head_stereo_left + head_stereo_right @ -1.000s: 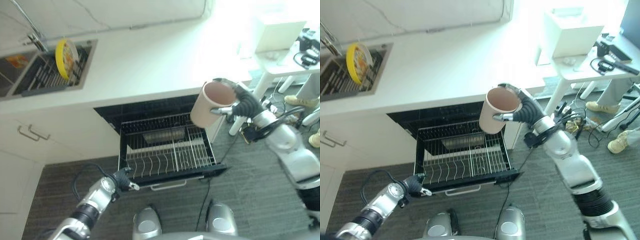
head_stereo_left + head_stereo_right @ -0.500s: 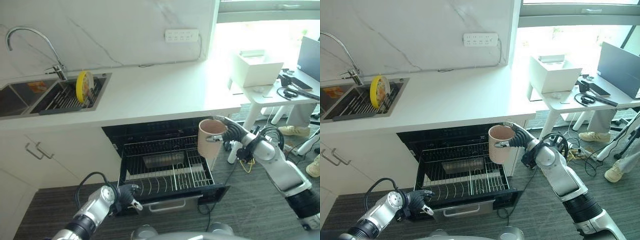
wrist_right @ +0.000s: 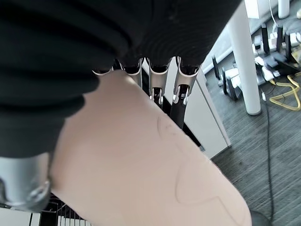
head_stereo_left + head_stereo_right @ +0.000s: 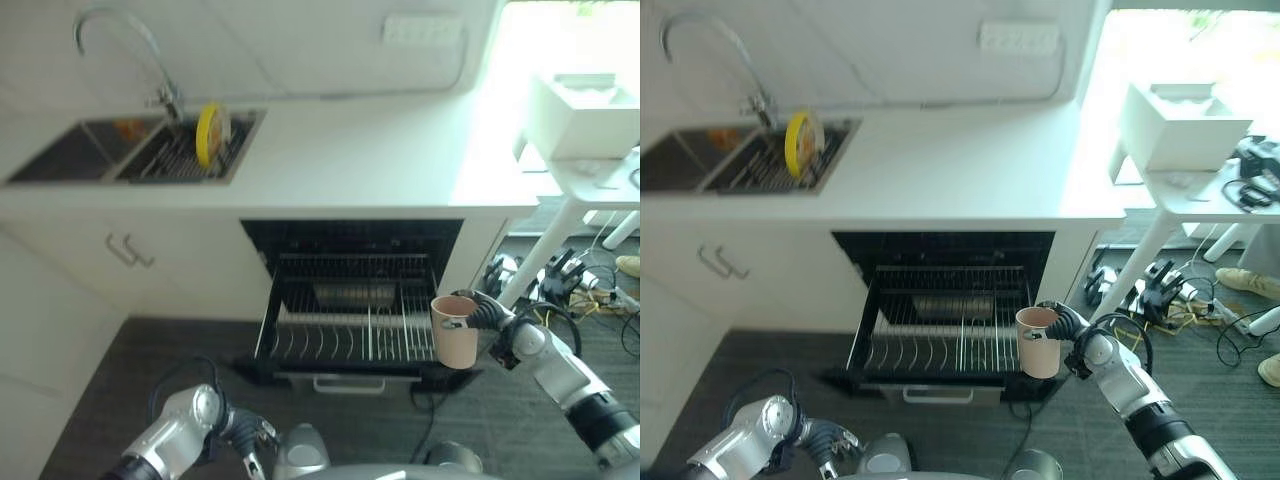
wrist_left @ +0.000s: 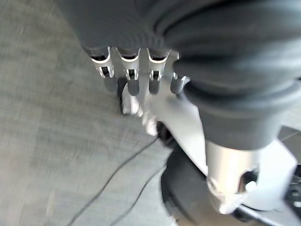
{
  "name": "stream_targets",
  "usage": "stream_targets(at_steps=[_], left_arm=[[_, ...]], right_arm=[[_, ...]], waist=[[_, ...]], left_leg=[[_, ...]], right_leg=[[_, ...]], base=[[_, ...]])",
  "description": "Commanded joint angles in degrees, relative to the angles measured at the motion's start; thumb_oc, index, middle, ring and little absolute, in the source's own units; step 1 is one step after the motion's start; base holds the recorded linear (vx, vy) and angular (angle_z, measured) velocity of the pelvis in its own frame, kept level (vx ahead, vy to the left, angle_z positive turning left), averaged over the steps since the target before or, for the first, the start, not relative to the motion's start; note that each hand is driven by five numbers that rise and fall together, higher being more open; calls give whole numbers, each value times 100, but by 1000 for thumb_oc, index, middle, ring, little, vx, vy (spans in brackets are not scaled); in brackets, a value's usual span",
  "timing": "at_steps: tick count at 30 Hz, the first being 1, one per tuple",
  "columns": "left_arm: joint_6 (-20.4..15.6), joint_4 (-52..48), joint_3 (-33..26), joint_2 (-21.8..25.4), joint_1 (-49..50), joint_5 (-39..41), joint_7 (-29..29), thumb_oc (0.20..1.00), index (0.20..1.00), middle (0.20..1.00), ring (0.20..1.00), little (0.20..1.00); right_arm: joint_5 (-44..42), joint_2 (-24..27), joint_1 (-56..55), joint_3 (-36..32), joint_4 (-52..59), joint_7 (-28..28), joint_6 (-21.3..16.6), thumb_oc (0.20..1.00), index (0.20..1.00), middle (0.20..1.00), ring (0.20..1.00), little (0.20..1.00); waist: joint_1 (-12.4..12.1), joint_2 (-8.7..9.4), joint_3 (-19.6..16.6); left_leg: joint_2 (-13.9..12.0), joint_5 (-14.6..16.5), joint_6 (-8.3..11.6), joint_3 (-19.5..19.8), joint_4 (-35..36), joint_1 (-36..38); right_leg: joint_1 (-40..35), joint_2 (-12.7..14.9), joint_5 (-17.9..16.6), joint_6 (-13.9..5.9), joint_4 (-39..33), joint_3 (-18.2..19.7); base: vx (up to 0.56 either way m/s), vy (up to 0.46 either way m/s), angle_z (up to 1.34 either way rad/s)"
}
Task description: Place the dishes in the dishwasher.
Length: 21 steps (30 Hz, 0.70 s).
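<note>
Lowered since the earlier frame, the pink cup (image 4: pixel 1040 343) is now held upright just off the right front corner of the dishwasher rack (image 4: pixel 940 335), the right hand (image 4: pixel 1068 322) curled round it. In front of the rack's left front corner, over the floor (image 5: pixel 42 141), the left hand (image 5: pixel 136 77) is kept with fingers relaxed and nothing grasped. A yellow plate (image 4: pixel 209 134) is stood in the sink (image 4: pixel 60 165) on the tabletop (image 4: pixel 350 160), far from the rack.
</note>
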<state>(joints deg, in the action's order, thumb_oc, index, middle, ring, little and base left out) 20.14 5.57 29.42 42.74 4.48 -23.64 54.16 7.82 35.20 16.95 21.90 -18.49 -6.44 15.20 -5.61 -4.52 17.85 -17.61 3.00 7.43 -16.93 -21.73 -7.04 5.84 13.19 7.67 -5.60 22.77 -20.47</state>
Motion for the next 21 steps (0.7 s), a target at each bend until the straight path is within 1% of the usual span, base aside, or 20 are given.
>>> stream_targets(at_steps=[1, 5, 7, 13, 16, 19, 20, 21], left_arm=[[-90, -286, -9, 481, -45, 170, -64, 1000, 1000, 1000, 1000, 1000], [-172, -350, -6, 787, -431, 525, -198, 1000, 1000, 1000, 1000, 1000], [-145, -400, -21, 871, -555, 665, -199, 1000, 1000, 1000, 1000, 1000], [-156, -476, 22, 1028, -861, 931, -353, 1000, 1000, 1000, 1000, 1000], [-139, -507, 135, 1098, -1181, 1157, -505, 1000, 1000, 1000, 1000, 1000], [-323, -578, 137, 1185, -1346, 1318, -696, 1000, 1000, 1000, 1000, 1000], [-504, -745, 62, 1305, -1453, 1503, -944, 1000, 1000, 1000, 1000, 1000], [-546, -778, 41, 1328, -1470, 1560, -996, 1000, 1000, 1000, 1000, 1000]], right_arm=[[59, -249, 682, 30, -25, 402, -386, 200, 200, 200, 200, 200], [-124, -174, 1403, 202, -377, 539, -334, 200, 200, 200, 200, 200], [-167, -119, 1622, 250, -460, 511, -310, 200, 200, 200, 200, 200], [-229, 103, 2065, 424, -679, 576, -455, 200, 200, 200, 200, 200], [-393, 313, 2527, 507, -806, 650, -435, 200, 200, 200, 200, 200], [-430, 523, 2834, 556, -904, 643, -429, 200, 200, 200, 200, 200], [-545, 697, 3009, 615, -958, 678, -373, 200, 200, 200, 200, 200], [-569, 725, 3034, 627, -972, 692, -368, 200, 200, 200, 200, 200]], waist=[[-197, 204, 152], [-248, 157, 412], [-259, 134, 486], [-284, 130, 651], [-291, 154, 733], [-290, 156, 786], [-306, 160, 829], [-309, 159, 836]], left_leg=[[-170, -684, 9, -81, -538, -1081], [-129, -800, 36, -5, -434, -1302], [-127, -881, 56, 15, -373, -1351], [-99, -854, 40, 7, -271, -1456], [-41, -816, 53, 5, -155, -1495], [-17, -829, 76, -8, -68, -1511], [-5, -818, 83, -15, -23, -1528], [-3, -818, 85, -14, -13, -1530]], right_leg=[[-719, 30, -370, -260, -774, -427], [-572, -10, -445, -260, -936, -464], [-547, -28, -471, -260, -1013, -478], [-432, -38, -476, -267, -1136, -495], [-322, -37, -457, -271, -1233, -510], [-213, -19, -434, -269, -1264, -510], [-120, 6, -418, -271, -1239, -512], [-108, 10, -415, -270, -1236, -514]], base=[[-303, -63, -1], [-217, -35, 6], [-167, -8, -8], [-138, 2, -3], [-171, 25, 1], [-132, 41, 3], [-104, 23, -1], [-100, 17, 1]])
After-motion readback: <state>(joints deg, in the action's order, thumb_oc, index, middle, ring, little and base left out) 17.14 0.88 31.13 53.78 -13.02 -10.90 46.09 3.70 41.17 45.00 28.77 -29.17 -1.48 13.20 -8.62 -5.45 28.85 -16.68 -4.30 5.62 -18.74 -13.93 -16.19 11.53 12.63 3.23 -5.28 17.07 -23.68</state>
